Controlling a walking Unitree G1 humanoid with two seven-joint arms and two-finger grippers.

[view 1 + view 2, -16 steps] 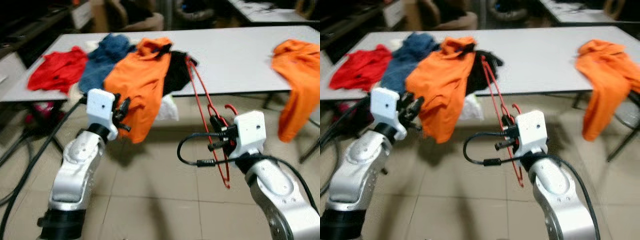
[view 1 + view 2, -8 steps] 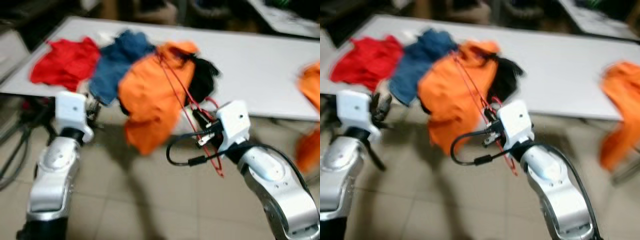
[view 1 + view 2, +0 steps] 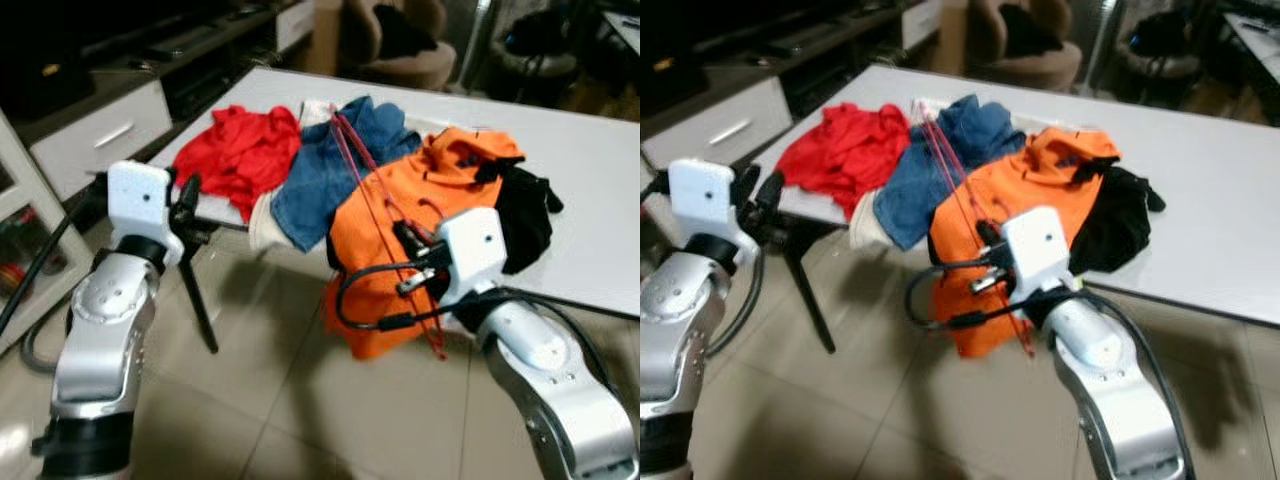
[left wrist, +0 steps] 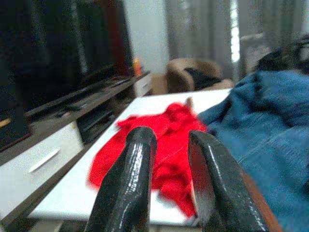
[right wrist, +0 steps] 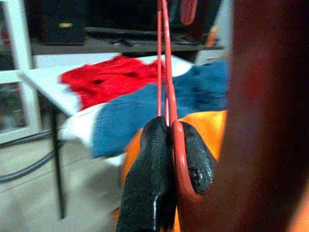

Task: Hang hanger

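the left gripper (image 4: 169, 188) hangs empty, fingers parted, near the red shirt (image 3: 243, 152) on the white table (image 3: 590, 190). beside it lie blue jeans (image 3: 335, 165), then an orange garment (image 3: 400, 215). the right gripper (image 5: 166, 145) pinches the red hanger (image 3: 375, 195), seemingly clear of the table.

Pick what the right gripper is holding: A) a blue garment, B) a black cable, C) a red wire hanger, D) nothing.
C: the right gripper has its jaws shut on the thin red hanger, which rises in front of the orange garment draped over the table edge.
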